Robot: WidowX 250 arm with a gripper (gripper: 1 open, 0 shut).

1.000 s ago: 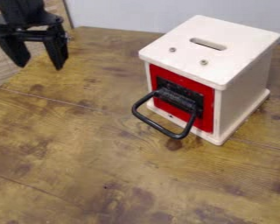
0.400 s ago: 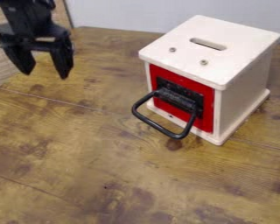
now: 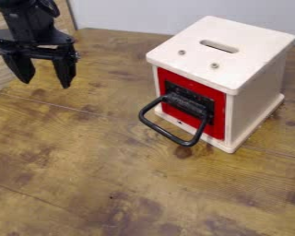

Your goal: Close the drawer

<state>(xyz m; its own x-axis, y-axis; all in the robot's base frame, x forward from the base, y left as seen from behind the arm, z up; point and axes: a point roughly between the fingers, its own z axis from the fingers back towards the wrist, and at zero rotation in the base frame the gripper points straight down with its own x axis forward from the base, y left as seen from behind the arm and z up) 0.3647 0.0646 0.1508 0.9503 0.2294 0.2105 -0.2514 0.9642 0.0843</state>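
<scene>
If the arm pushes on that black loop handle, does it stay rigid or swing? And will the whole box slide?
The loop handle droops toward the table, so it probably pivots; pushing the red drawer front seems safer. The cream casing looks small and unanchored, so it may slide on the wood.

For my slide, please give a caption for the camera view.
Open pincer hovers left of red drawer in cream casing.

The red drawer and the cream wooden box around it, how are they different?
The small bright red drawer is red, and the cream wooden cube casing is pale cream. The drawer is smaller and sits inside the bigger casing. The drawer's front has a black plate and a big black loop handle; the casing has a slot in its top. Both are boxy.
</scene>
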